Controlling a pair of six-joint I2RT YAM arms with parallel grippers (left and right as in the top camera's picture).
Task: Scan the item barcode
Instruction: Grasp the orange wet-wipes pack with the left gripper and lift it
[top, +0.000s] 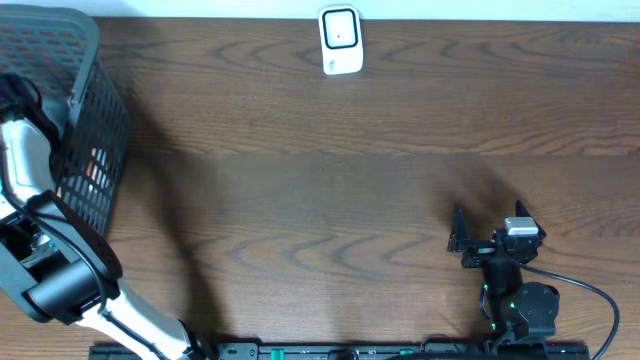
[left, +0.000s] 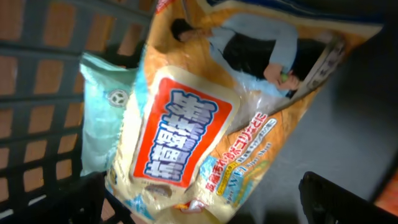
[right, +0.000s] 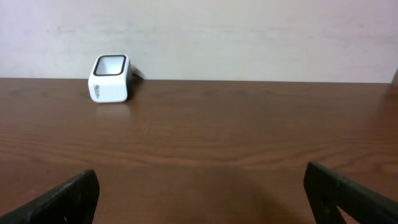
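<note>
The yellow-orange plastic packet (left: 205, 130), its red panel carrying white Japanese characters, lies in the dark mesh basket (left: 37, 62) beside a pale teal packet (left: 102, 124). The left gripper (left: 211, 202) hangs over it, spread wide, empty. The right gripper (right: 199, 196), also wide and empty, faces the white cube-shaped scanner (right: 111, 78).

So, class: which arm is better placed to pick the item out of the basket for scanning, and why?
Left. The left gripper hangs open inside the basket, its fingers either side of the orange snack bag. The right gripper, open too, sits across the table, facing the barcode scanner.
</note>
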